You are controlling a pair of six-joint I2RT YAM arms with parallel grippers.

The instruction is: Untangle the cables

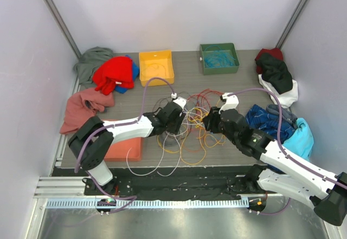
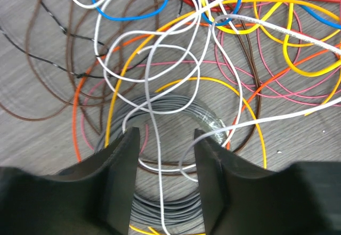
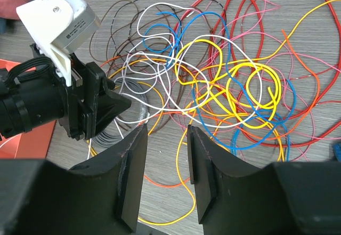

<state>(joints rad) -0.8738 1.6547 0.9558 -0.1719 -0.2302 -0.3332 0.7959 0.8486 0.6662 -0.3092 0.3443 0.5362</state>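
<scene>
Left gripper (image 2: 166, 155) is released. Its two black fingers (image 2: 125, 187) stand apart over a grey coil (image 2: 176, 110) of wire lying on the counter (image 2: 32, 139), and a white strand (image 2: 154, 139) runs through the gap without being pinched. Right gripper (image 3: 166, 134) is likewise unclenched, its fingers a little apart, with an orange wire (image 3: 162, 183) crossing the counter below the gap. It faces the left gripper across the heap, near it but not touching.

The cables (image 1: 191, 124) lie between and around both grippers in the middle of the counter — yellow, blue, white, red, orange, pink and brown loops overlapping one another. The red strands sit toward the far side, and thin white and orange loops trail to the near edge. A flat orange piece (image 1: 123, 148) lies left of the heap, partly under the left arm.

Farther back sit a yellow bin (image 1: 156, 68) and a green bin (image 1: 219, 58). Cloth is piled at both sides — red cloth (image 1: 114, 73), grey cloth (image 1: 92, 60) and pink cloth (image 1: 81, 109) on the left, blue cloth (image 1: 268, 118) and black cloth (image 1: 275, 71) on the right.
</scene>
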